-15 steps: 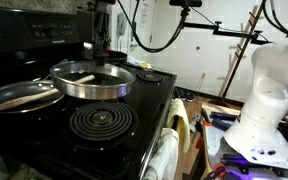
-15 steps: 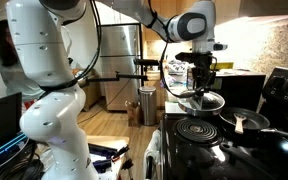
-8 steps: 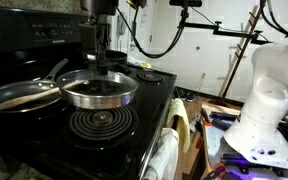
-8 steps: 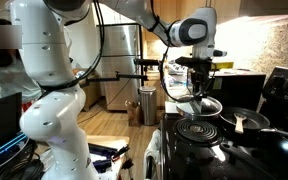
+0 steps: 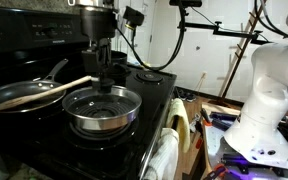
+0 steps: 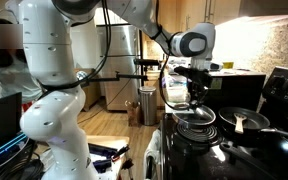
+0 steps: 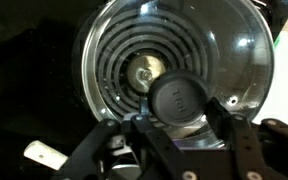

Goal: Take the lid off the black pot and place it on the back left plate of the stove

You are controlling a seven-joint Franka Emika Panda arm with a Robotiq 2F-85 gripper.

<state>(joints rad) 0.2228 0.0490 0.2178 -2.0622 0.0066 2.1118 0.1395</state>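
My gripper is shut on the black knob of a glass lid with a steel rim. It holds the lid level, low over the front coil burner. The lid also shows in an exterior view under the gripper. In the wrist view the burner coil shows through the glass. A black pan with a wooden spoon in it sits on the burner beside the lid, uncovered; it also shows in an exterior view.
The stove's raised control panel stands along the back. A towel hangs at the stove's front edge. A white robot base and a cluttered floor lie beyond the stove. A small burner lies past the gripper.
The gripper has lowered the lid toward the front coil burner. The pan and spoon have not moved.
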